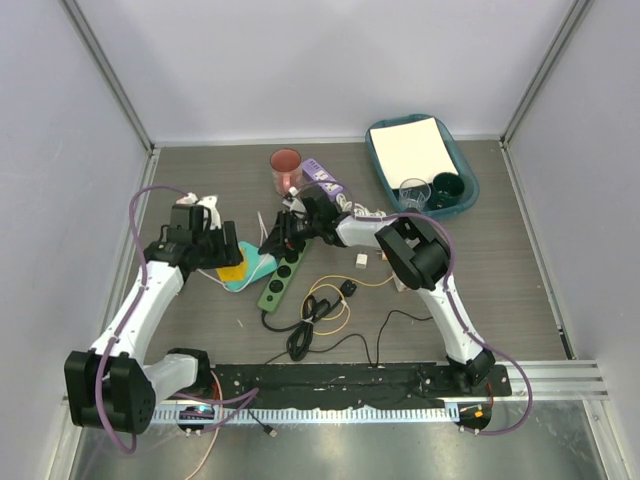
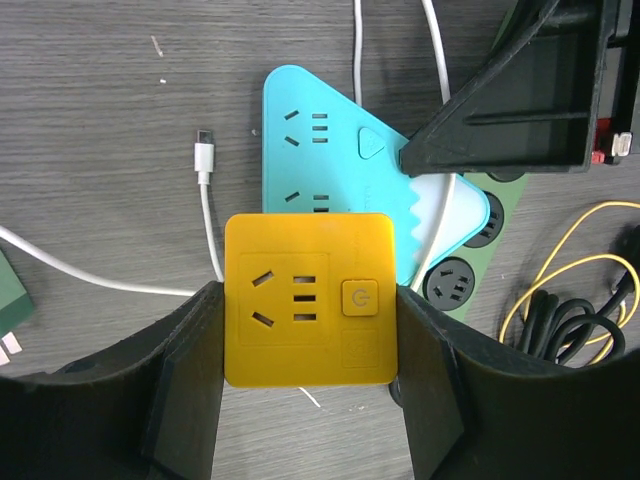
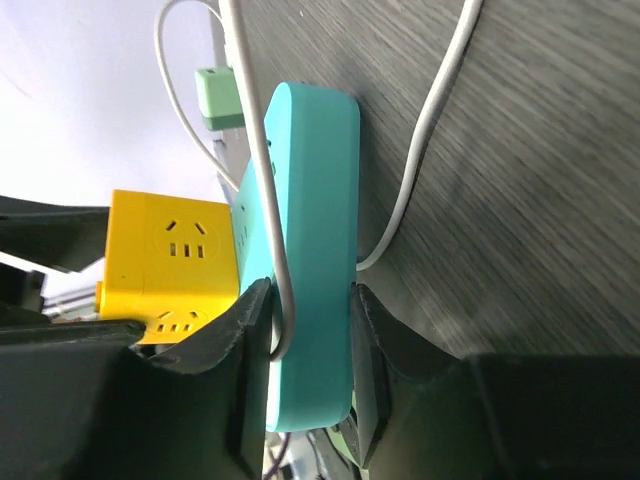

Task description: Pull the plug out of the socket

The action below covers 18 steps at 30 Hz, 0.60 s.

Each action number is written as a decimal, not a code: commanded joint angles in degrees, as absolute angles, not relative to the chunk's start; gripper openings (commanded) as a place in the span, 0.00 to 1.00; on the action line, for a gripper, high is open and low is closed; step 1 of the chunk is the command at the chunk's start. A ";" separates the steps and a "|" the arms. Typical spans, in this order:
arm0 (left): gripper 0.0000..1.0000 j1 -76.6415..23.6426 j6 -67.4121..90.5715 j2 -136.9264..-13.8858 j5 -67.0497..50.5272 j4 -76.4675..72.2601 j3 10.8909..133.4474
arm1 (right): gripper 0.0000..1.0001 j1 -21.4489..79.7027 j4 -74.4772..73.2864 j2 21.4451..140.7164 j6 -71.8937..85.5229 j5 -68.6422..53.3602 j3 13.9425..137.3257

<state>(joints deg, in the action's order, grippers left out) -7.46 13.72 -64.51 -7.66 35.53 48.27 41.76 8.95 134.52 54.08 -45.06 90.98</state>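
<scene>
The green power strip (image 1: 283, 278) lies slanted mid-table; two of its black outlets show in the left wrist view (image 2: 450, 283). The pale-blue-and-white plug (image 1: 252, 268) sits against its left side, tilted on edge. My right gripper (image 1: 275, 245) is part open around the plug (image 3: 310, 250), fingers on both flat faces, a white cable (image 3: 420, 170) caught under one finger. Its finger (image 2: 500, 130) shows on the plug (image 2: 340, 170) in the left wrist view. My left gripper (image 2: 310, 330) is shut on the yellow cube (image 2: 308, 300), which rests against the plug. Whether the plug's pins are still in the strip is hidden.
A pink cup (image 1: 286, 170) and a purple strip (image 1: 325, 180) stand behind. A teal tray (image 1: 372, 140) with a glass is at back right. Yellow cable (image 2: 560, 260), coiled black cords (image 1: 310, 325) and a black round plug (image 1: 348, 289) lie near the strip. A white USB cable (image 2: 205, 170) lies left.
</scene>
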 commanded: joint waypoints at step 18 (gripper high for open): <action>0.00 -8.17 20.39 -63.10 -18.82 25.56 45.96 | 0.01 42.28 24.81 130.70 61.55 -48.88 86.58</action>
<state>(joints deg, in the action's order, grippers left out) -6.96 17.80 -62.33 -9.80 30.04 44.16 39.75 28.95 135.76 69.19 -47.90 85.76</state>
